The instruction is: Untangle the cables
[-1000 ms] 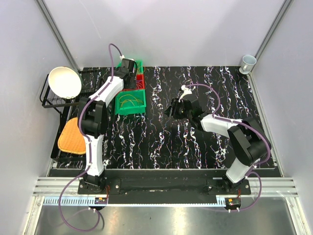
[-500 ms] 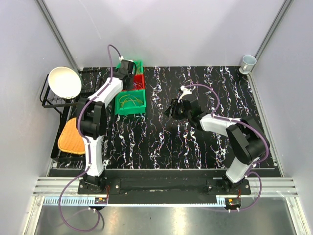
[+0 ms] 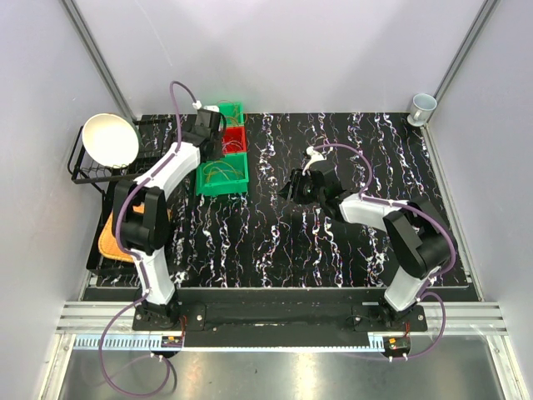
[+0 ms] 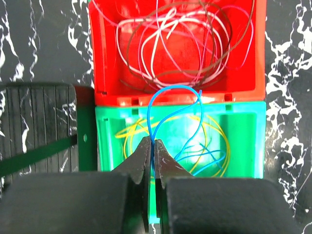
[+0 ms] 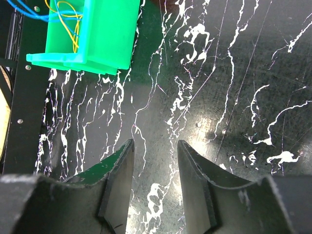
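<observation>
Your left claw is pinched tight on one blue cable. You can see this best in the left wrist view. The blue cable goes up from the claw toward 12 o'clock. It bends over the edge where the two bins meet and then drops back down at about 1 o'clock.

The claw sits above the green bin. More blue cable and some yellow loops lie in that bin. The red bin touches the green one at its 12 o'clock side. It holds a messy bunch of white, pink and dark loops.

Your right claw is open wide and holds nothing. It hangs over the black table with white streaks. From that claw's camera, the green bin shows at 11 o'clock, well apart from the claw.

From the top camera, the bins sit at about 10 o'clock on the table. A white bowl rests on a black rack at 9 o'clock. A cup stands at 2 o'clock.
</observation>
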### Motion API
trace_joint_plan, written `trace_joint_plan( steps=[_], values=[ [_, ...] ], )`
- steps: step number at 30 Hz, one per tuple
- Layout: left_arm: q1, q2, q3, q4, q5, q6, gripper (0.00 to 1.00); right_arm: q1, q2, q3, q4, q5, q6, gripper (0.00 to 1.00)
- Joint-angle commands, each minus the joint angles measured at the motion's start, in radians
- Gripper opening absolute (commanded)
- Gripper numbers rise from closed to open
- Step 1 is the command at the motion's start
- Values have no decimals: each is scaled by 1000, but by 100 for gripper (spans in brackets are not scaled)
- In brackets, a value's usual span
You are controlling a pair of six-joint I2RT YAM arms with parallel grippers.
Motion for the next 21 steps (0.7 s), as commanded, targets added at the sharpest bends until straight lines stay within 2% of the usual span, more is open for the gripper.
trace_joint_plan(
  steps=[1,12,19,20,21],
  values=[
    [-9,-67,-70,68,-14,-43,0,5,9,39,28,-21,7,46],
    [-19,-58,-171,103,-11,-82,0,5,25,49,23,-33,13,46],
    [-19,34,-84,45,-67,-49,0,5,40,62,14,-36,15,45],
    [-19,41,-66,33,-69,-46,2,5,41,62,12,-35,15,45],
    [-19,42,-61,28,-70,-45,9,4,46,63,12,-36,15,45]
  ],
)
